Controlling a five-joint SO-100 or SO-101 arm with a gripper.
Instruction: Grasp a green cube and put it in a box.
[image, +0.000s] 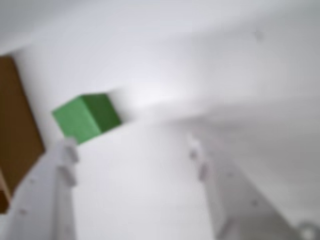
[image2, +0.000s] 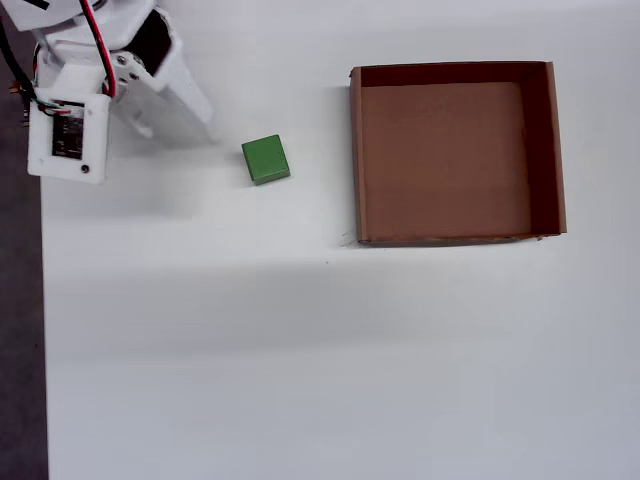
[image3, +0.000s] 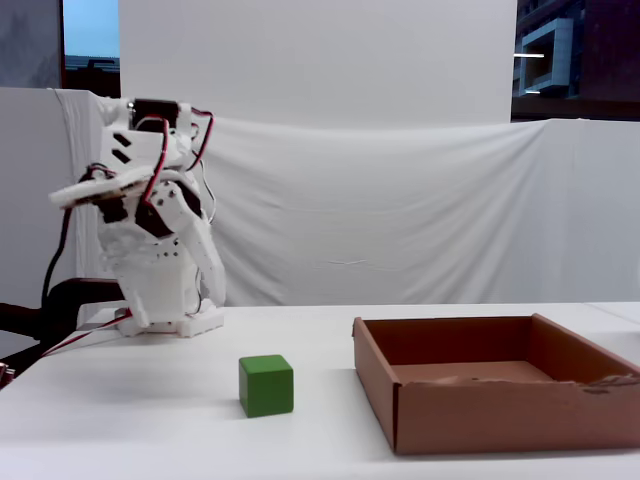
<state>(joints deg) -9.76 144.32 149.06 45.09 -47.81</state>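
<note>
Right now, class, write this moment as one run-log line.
stage: approach | green cube: on table, left of box in overhead view, untouched | box: empty | gripper: jaws open, above table, short of cube

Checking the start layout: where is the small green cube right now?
In the overhead view, the small green cube sits on the white table, left of the brown cardboard box.

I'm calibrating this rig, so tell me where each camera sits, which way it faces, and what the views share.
Wrist view: rides the arm, looks down past the open hand at the green cube; box edge left.
Overhead view: above the table, looking straight down; arm at top left.
Fixed view: table height, facing sideways; whole arm on the left.
All three share cube and box.
</note>
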